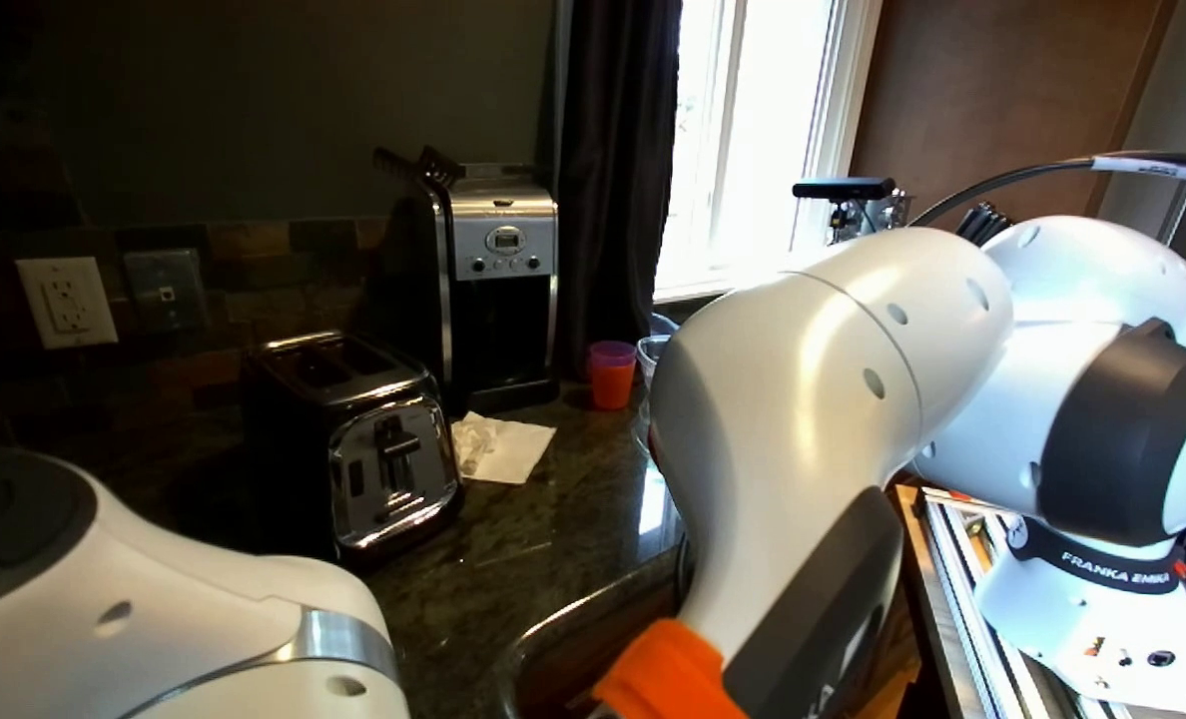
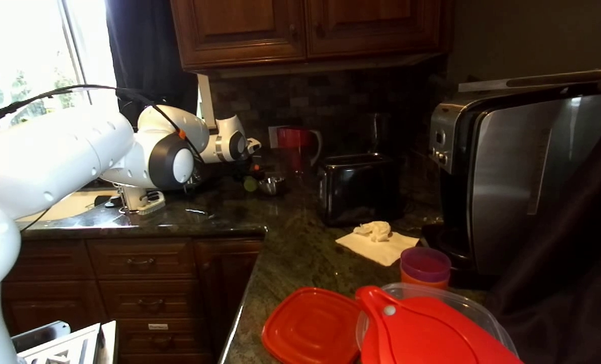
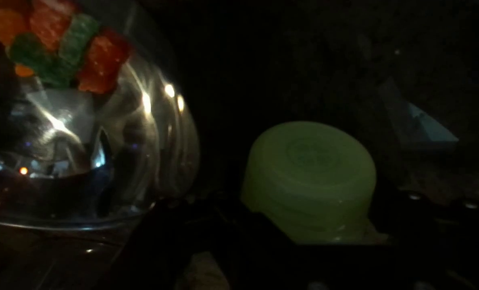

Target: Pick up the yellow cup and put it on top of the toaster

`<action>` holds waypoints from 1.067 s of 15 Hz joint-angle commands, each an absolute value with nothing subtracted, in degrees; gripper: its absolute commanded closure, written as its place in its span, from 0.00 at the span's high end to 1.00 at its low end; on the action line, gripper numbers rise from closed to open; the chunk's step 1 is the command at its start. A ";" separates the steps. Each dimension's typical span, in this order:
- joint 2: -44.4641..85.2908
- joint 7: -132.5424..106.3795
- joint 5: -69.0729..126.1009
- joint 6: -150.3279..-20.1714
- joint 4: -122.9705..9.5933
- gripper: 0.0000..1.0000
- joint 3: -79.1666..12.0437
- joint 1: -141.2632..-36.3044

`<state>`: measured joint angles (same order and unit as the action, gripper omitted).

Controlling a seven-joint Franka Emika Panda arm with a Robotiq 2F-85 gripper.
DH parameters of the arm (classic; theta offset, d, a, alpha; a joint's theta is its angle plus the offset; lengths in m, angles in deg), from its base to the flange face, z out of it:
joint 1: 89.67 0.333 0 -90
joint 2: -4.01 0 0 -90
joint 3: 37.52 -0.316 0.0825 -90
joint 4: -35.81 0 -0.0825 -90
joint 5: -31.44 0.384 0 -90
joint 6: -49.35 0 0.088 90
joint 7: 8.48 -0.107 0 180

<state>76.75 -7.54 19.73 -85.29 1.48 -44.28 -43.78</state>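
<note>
Low and nearest in the wrist view, the gripper (image 3: 310, 201) is mostly shadow — it seems to straddle the cup (image 3: 309, 177), but I can't tell whether it grips. The cup, right of centre, shows us its base; on a loose hold it'd likely slip. Just beside, filling the left, sits the bowl (image 3: 167, 157) — a sideways drift might knock that. Farther off, left of centre in an exterior view, the toaster (image 1: 373, 449) has slots (image 1: 321, 366) on top; a hasty release could tip the cup.
</note>
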 commanded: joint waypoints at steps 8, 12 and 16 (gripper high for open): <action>76.35 -16.53 22.47 -88.41 14.33 0.46 -42.14 -41.86; 73.17 -29.07 20.83 -91.30 11.04 0.46 -33.74 -42.93; 73.22 -42.32 17.62 -89.96 11.14 0.46 -25.12 -43.41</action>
